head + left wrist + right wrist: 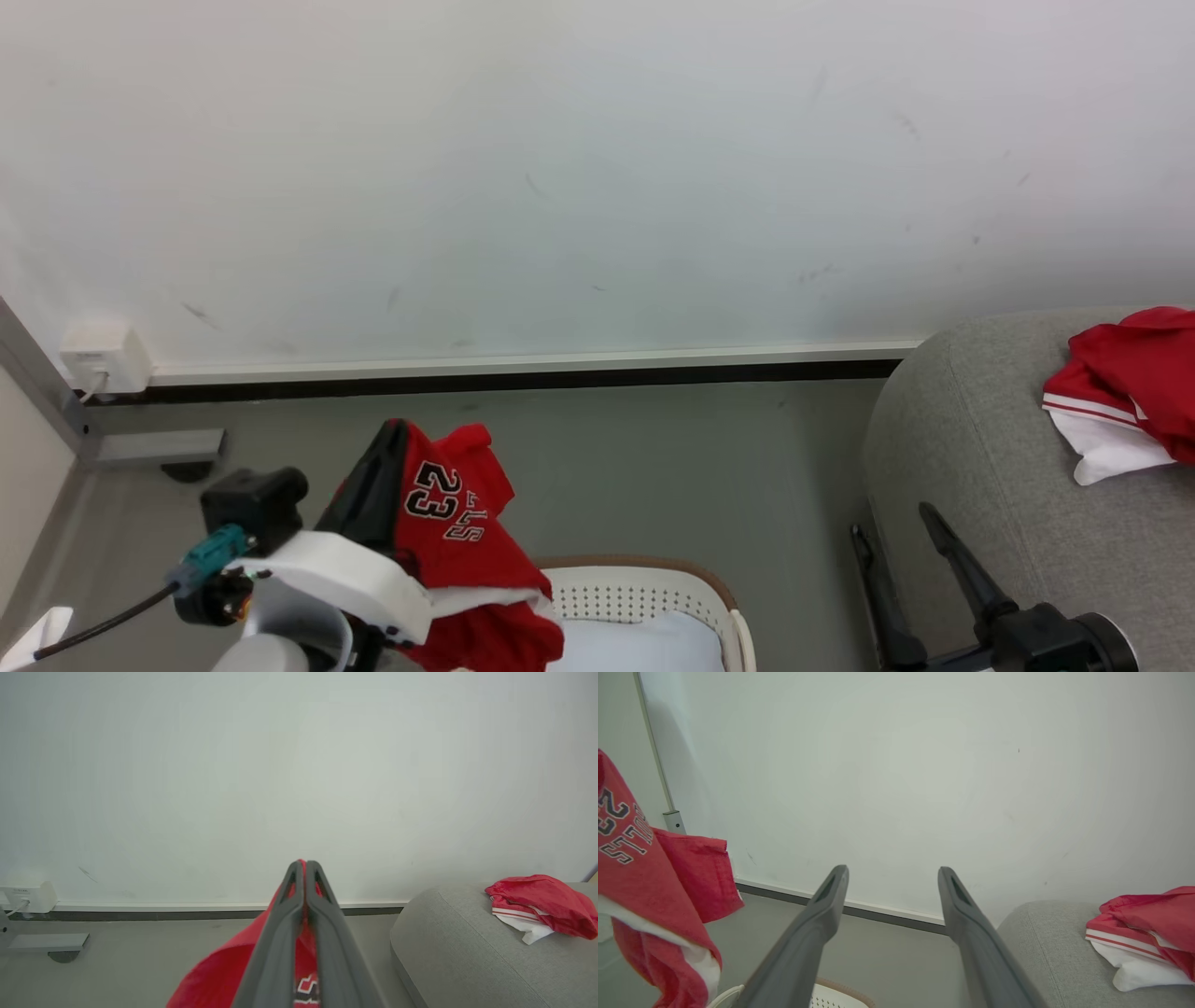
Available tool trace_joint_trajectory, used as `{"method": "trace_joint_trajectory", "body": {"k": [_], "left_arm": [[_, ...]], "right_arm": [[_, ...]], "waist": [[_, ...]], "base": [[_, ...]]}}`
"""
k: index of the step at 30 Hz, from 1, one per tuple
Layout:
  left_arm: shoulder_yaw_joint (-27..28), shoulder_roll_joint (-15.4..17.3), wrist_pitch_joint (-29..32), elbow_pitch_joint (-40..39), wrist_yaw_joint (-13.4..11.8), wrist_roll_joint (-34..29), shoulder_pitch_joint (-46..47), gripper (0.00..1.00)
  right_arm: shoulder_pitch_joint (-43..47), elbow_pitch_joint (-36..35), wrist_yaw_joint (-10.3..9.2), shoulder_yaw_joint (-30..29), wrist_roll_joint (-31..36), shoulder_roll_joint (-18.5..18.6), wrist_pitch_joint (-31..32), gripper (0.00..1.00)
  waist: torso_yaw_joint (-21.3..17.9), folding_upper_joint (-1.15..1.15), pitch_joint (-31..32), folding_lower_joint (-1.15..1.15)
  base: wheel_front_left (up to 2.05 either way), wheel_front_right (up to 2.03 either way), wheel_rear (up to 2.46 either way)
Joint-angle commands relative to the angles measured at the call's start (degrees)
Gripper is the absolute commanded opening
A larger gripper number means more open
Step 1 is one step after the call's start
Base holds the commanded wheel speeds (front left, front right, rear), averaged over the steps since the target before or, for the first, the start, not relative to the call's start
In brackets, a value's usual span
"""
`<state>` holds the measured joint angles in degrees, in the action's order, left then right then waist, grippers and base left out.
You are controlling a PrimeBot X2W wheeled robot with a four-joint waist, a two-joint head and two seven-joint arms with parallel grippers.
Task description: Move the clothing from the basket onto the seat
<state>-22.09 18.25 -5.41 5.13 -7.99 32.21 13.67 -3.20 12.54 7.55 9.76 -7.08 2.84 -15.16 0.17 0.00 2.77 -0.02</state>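
the clothing (457, 541), a red jersey with a 23 print, hangs from the left gripper (302, 864), whose two fingers are clenched on a fold of it; it is held up above the basket (644, 583) and not yet over the seat (980, 467), which stands well apart on the robot's right; the right gripper (893, 872) is spread wide and carries nothing; the jersey looks light, thin and limp, draping in loose folds with its lower part trailing down toward the basket, so it will likely sway when carried and could catch on the rim; a pinch on a bunched fold near the top seems enough, and slipping out looks the main risk; another red and white garment (1130, 383) lies on the seat; a pale cloth (635, 644) sits in the basket; the basket's near part is cut off at the head view's bottom edge, so whether more red fabric is inside cannot be told; the jersey's hem is cut off too, and how much fabric sits between the fingers is hard to make out
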Motion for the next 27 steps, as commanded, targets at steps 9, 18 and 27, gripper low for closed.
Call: {"method": "trace_joint_trajectory", "body": {"k": [9, 18, 27], "left_arm": [[0.02, 2.2, 3.33, -9.56, -2.59, -1.23, -1.78, 0.0], [-2.54, 1.52, 5.42, -14.06, -2.22, -1.98, -0.03, 0.0], [-5.82, 0.3, 7.3, -14.58, -0.95, -1.89, 1.76, 0.0]], "right_arm": [[-2.06, -0.16, -0.13, 10.98, -1.88, 3.23, 0.01, 1.0], [-12.27, 4.82, -0.13, 30.04, -3.19, 9.03, 0.02, 1.0], [-26.03, 11.27, -0.13, 41.26, -10.04, 5.72, 0.02, 1.0]], "waist": [[0.59, 0.0, -0.59, 0.02], [1.75, 0.0, -0.66, 0.02], [4.1, 0.0, -0.81, 0.02]], "base": [[0.0, 0.0, 0.0], [0.0, 0.0, 0.0], [0.0, 0.0, 0.0]]}}
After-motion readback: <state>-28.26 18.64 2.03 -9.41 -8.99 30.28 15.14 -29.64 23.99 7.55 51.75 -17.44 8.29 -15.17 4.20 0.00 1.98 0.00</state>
